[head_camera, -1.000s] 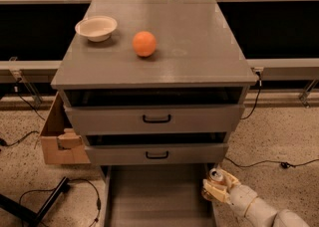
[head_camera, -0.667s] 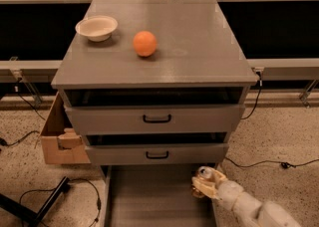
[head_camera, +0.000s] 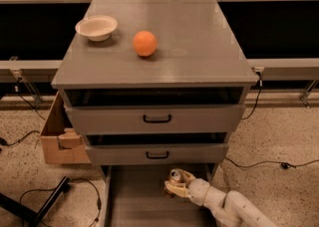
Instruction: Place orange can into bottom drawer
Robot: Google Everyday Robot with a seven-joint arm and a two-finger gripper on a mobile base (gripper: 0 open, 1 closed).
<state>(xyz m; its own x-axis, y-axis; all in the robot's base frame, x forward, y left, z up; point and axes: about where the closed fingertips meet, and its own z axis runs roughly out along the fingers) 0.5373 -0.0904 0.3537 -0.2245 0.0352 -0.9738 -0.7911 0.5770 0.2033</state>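
So the bottom drawer [head_camera: 134,201] is pulled right out under the bench's [head_camera: 199,47] front edge. That's probably why the arm [head_camera: 234,210] is brought in low from below the front right corner: the tray is open from above there. The can [head_camera: 174,174] is held upright, silver top up, likely so it can be stood on the floor without rolling. It's carried by the gripper [head_camera: 175,185] over the tray's right side, just in front of the middle drawer [head_camera: 199,154]. The jaws are closed onto the can's sides, no wider than the can itself. Whether the floor is touched yet can't be told.
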